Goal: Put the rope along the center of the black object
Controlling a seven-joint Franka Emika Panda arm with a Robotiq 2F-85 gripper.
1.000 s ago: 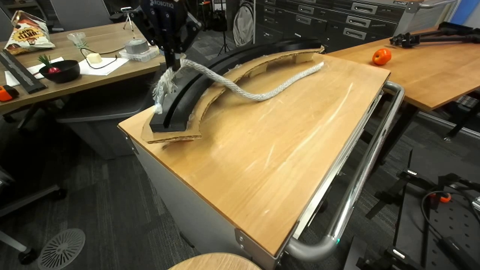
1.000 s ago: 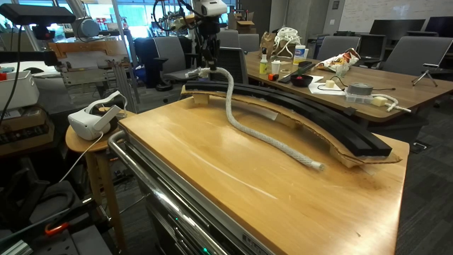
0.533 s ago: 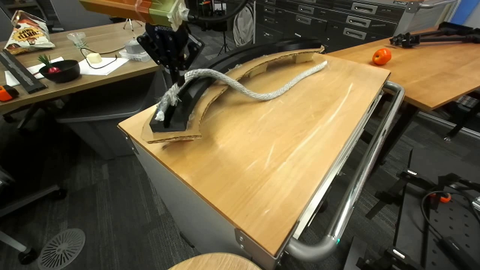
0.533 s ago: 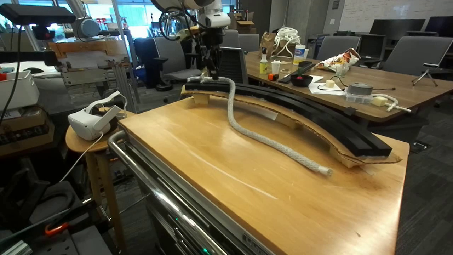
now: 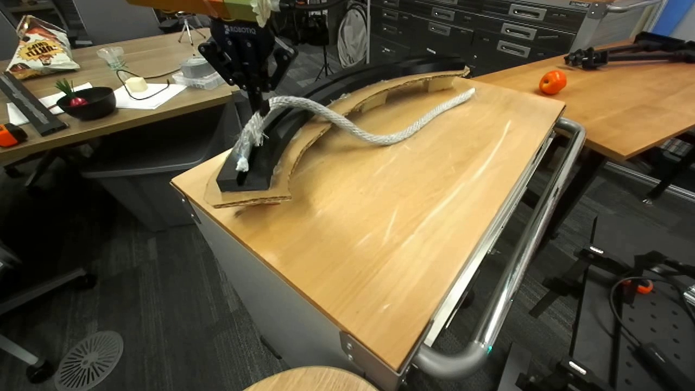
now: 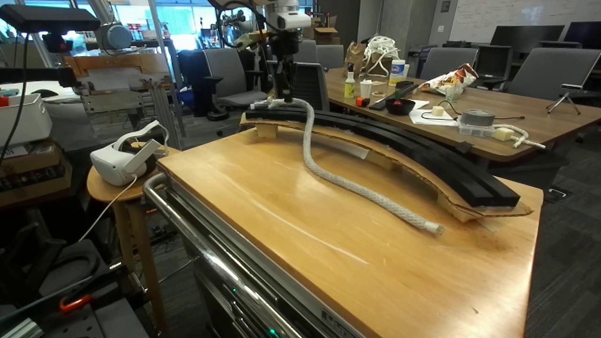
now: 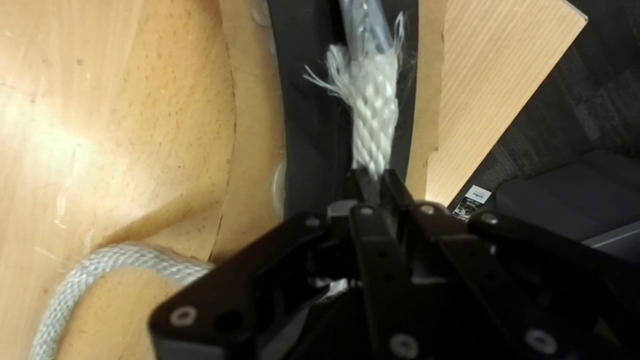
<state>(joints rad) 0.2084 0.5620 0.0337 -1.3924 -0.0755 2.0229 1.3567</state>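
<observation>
The gripper [image 7: 375, 181] is clenched on the rope [image 5: 380, 139], just behind its frayed end [image 7: 369, 85], and holds this part over one extremity of the black track [image 6: 422, 152]. In the wrist view, the frayed end points along the track and covers a part of it beside the groove [image 7: 345, 145]; whether it touches the track, I cannot tell. From the grip, the rope arches across the inner side of the track and over the cardboard [image 7: 255, 110], then goes down to the wooden top [image 5: 380, 228]. In both exterior views it lies there in a bend, with its other end near the opposite extremity of the track.
</observation>
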